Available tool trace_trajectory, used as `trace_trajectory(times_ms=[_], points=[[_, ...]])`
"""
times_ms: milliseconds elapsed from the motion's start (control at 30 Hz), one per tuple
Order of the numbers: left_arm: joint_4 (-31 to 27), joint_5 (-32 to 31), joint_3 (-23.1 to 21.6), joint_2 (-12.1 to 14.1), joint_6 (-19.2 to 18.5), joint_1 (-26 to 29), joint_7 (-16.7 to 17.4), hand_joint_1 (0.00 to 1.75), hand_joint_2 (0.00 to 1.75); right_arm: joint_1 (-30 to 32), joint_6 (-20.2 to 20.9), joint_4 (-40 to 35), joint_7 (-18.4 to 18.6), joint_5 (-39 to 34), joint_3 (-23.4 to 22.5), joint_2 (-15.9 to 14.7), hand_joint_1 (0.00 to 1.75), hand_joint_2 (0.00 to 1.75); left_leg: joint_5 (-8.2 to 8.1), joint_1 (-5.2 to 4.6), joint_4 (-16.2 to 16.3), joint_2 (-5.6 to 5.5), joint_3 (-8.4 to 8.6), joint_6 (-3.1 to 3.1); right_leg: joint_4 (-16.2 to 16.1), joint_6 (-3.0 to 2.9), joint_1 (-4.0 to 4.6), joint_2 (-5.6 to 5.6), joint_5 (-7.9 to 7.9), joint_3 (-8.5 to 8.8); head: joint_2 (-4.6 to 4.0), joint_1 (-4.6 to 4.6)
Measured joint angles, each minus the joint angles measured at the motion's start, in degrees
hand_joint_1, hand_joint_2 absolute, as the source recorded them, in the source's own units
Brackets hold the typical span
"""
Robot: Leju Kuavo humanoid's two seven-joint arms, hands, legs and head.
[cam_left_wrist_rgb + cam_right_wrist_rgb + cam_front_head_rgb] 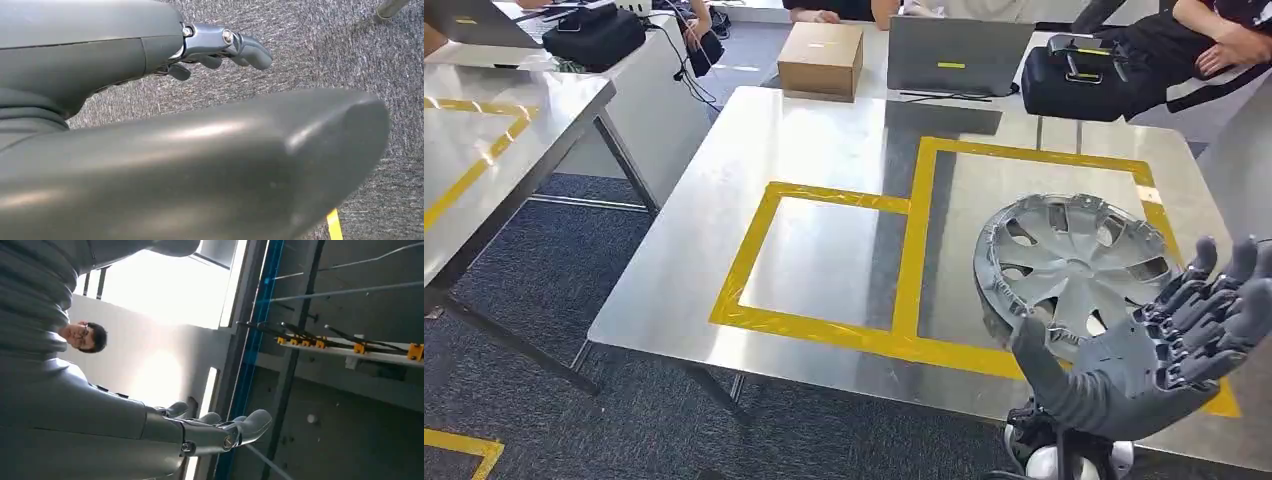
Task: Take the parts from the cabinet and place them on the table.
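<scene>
Hubcap [1072,262] lies flat on counter [824,150], inside the right yellow tape box [921,240], just ahead of the right hand [1169,345]. Right hand palm up, fingers [1214,300] spread wide, holding nothing; thumb tip near the hubcap rim, contact not clear. Left hand [220,47] hangs over carpet, fingers extended, nothing in them. Beyond the fingers: cardboard box [821,58], laptop [959,55]. No readable labels or writing

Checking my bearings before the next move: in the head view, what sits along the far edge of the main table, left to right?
Cardboard box → grey laptop → black bag.
</scene>
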Motion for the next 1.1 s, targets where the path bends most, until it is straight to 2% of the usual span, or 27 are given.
trace_trajectory(times_ms=[267,300,367,400,433,467,533,567,600,633,667,700,733,767,800,833,900,933,967,1033,1067,1100], points=[[0.0,0.3,0.3,0.0,-0.1,0.0,0.2,0.00,0.00,0.0,0.0,0.0,0.0,0.0,0.0,0.0,0.00,1.75,-0.09,-0.05,0.2,0.00,-0.04,0.13,-0.1,0.18,-0.14,0.00,0.12,0.07,0.00,0.00],[0.0,0.6,0.4,0.1,-0.7,0.0,0.5,0.00,0.00,-0.1,0.0,0.1,0.0,0.0,0.0,0.0,0.00,1.75,-0.30,-0.36,0.5,0.01,-0.19,0.89,-0.4,0.73,-0.48,-0.11,0.33,0.14,0.00,-0.02],[0.0,1.1,0.8,0.1,-1.5,0.0,0.4,0.00,0.00,-0.2,0.0,0.2,0.0,-0.3,0.0,0.0,0.00,1.75,0.31,-0.43,0.3,-0.06,-0.15,1.35,-0.9,1.09,-0.48,-0.03,0.88,0.32,0.00,-0.07],[0.0,1.2,1.0,0.0,-1.7,0.0,0.3,0.00,0.00,-0.3,0.0,0.2,0.0,-0.3,0.0,0.0,0.00,1.75,1.08,-0.11,-1.0,-0.02,0.25,1.58,-1.2,1.43,-0.02,0.03,1.08,0.49,0.00,-0.07],[0.0,1.2,1.1,-0.2,-1.7,-0.1,0.3,0.00,0.00,-0.3,0.0,0.3,0.0,-0.3,0.0,0.0,0.00,1.75,1.78,0.40,-1.9,0.28,0.71,1.52,-0.4,1.41,-0.19,-0.01,0.04,0.28,0.00,-0.07],[0.0,1.2,1.3,-0.1,-1.9,-0.1,0.3,0.00,0.00,-0.6,0.0,0.4,0.0,-0.3,0.0,0.0,0.00,1.75,2.18,0.57,-2.3,0.31,0.63,1.86,1.8,1.48,-0.10,0.00,-2.21,-0.63,0.00,0.20],[0.0,1.2,1.4,-0.2,-2.3,-0.1,0.4,0.00,0.00,-0.9,0.0,0.5,0.0,0.0,0.0,0.0,0.00,1.75,2.48,0.69,-2.2,0.43,-0.06,1.85,10.1,2.00,-0.36,-0.02,-7.05,-3.98,0.00,0.35],[0.0,1.2,1.4,-0.2,-2.4,0.0,0.5,0.00,0.00,-0.8,0.0,0.7,0.0,0.1,0.0,0.0,0.00,1.75,2.55,0.75,-2.0,0.52,-0.45,1.73,13.8,2.32,-0.55,-0.02,-8.45,-5.37,0.00,0.35],[0.0,1.2,1.4,-0.2,-2.4,0.0,0.5,0.00,0.00,-0.8,0.0,0.8,0.0,0.2,0.0,0.0,0.00,1.75,2.64,0.90,-1.6,0.54,-0.88,1.59,15.0,2.57,-0.77,-0.03,-8.35,-5.71,0.00,0.35],[0.1,1.1,1.4,-0.3,-2.6,0.0,0.5,0.00,0.00,-0.8,0.0,0.8,0.0,0.2,0.0,0.0,0.00,1.75,2.71,1.12,-1.2,0.56,-1.34,1.42,13.8,2.91,-1.03,-0.06,-7.13,-4.84,0.00,0.35],[0.1,1.1,1.4,-0.3,-2.7,0.0,0.5,0.00,0.00,-0.8,0.0,0.9,0.0,0.2,0.0,0.0,0.00,1.75,2.73,1.50,-0.7,0.55,-1.87,1.16,10.3,3.33,-1.36,-0.11,-5.03,-2.73,0.00,0.35],[0.1,1.0,1.4,-0.4,-2.8,0.0,0.4,0.00,0.00,-0.8,0.0,0.9,0.0,0.2,0.0,0.0,0.00,1.75,2.72,1.94,0.0,0.51,-2.46,0.69,5.1,3.87,-1.71,-0.21,-2.85,0.33,0.00,0.35],[0.1,1.0,1.4,-0.4,-2.8,-0.1,0.3,0.00,0.00,-0.9,0.0,1.0,0.0,0.2,0.0,0.0,0.00,1.75,2.59,2.11,0.9,0.49,-3.07,0.05,-0.1,4.53,-2.13,-0.35,-2.63,3.06,0.00,0.46],[-0.1,1.0,1.4,-0.2,-2.9,0.0,0.3,0.00,0.00,-0.8,0.0,1.1,0.0,0.2,0.0,0.0,0.00,1.75,2.75,2.07,1.0,0.14,-3.51,-0.62,1.3,3.89,-1.30,0.39,-2.53,2.81,0.00,0.92],[0.0,1.0,1.4,-0.4,-3.1,0.0,0.2,0.00,0.00,-0.8,-0.1,1.2,0.0,0.2,0.0,0.0,0.00,1.75,2.64,1.66,1.3,0.05,-3.72,-1.03,1.7,2.53,-1.39,0.64,-1.78,2.07,0.00,0.92],[0.0,1.0,1.4,-0.5,-3.2,0.0,0.1,0.00,0.00,-1.0,-0.1,1.2,0.0,0.1,0.0,-0.1,0.00,1.75,2.77,1.66,1.7,0.03,-3.66,-1.30,0.9,1.84,-1.64,0.62,-2.83,2.07,0.00,0.90],[0.0,1.0,1.4,-0.5,-3.6,0.1,0.1,0.00,0.00,-1.1,0.0,1.3,0.0,0.0,0.0,-0.1,0.00,1.75,3.71,2.02,1.1,-0.05,-4.21,-2.46,1.1,0.54,-1.42,0.57,-2.08,1.23,0.00,0.55],[0.1,1.0,1.4,-0.5,-3.7,0.1,0.0,0.00,0.00,-1.2,0.0,1.3,0.0,0.0,0.0,-0.1,0.00,1.75,2.96,2.16,1.5,0.00,-4.47,-2.68,1.0,-0.08,-1.48,0.39,-1.48,0.74,0.00,0.44],[0.1,1.1,1.5,-0.5,-3.8,0.1,0.0,0.00,0.00,-1.2,0.0,1.4,0.0,-0.1,0.0,-0.1,0.00,1.75,0.26,2.19,3.4,0.01,-5.43,-2.60,0.9,-0.49,-1.42,0.34,-0.92,0.20,0.00,0.31],[0.1,1.1,1.7,-0.5,-4.0,0.1,0.0,0.00,0.00,-1.4,0.0,1.4,0.0,-0.1,0.0,-0.1,0.00,1.75,-5.87,1.97,10.9,-0.04,-7.96,-2.54,1.0,-0.81,-1.23,0.30,0.10,-1.12,0.00,-0.09],[0.1,1.1,1.7,-0.5,-4.0,0.1,-0.1,0.00,0.00,-1.5,0.0,1.6,0.0,-0.1,0.0,-0.1,0.00,1.75,-8.10,1.90,15.3,-0.04,-9.11,-2.52,1.0,-0.90,-1.00,0.22,0.69,-1.93,0.00,-0.26],[0.1,1.1,1.7,-0.5,-4.1,0.1,-0.1,0.00,0.00,-1.6,0.0,1.6,0.0,-0.1,0.0,-0.1,0.00,1.75,-8.49,1.85,17.6,-0.04,-9.17,-2.37,1.0,-0.95,-0.79,0.16,1.27,-2.69,0.00,-0.26]])
